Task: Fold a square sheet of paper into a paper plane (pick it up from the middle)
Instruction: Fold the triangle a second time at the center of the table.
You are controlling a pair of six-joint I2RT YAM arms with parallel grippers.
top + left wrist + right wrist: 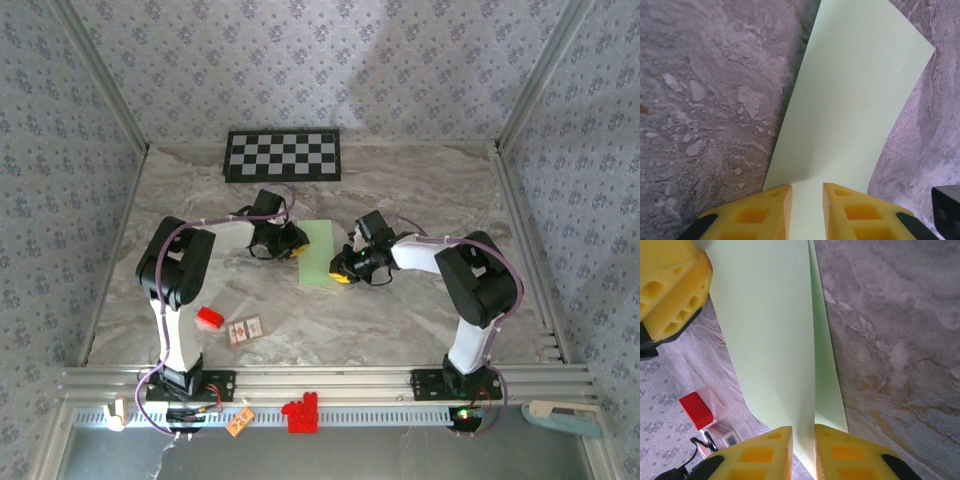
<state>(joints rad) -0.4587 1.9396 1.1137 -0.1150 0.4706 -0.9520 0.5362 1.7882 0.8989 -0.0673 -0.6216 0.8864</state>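
Paper point(318, 252) on near side of checkerboard point(283, 155), bowed up between left gripper point(807, 192) and right gripper point(802, 432), each at an edge; best to bring edges together evenly, corners matched, before creasing.

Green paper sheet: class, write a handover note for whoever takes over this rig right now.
Left gripper: jaws slightly apart, the square sheet of paper across the gap; grip unclear.
Right gripper: jaws narrow around the sheet's edge; clamp unclear.
Sheet: between both grippers, bowing up off the table.
Done: both arms are at the sheet.
Left: the remaining folds; no dart shape yet.
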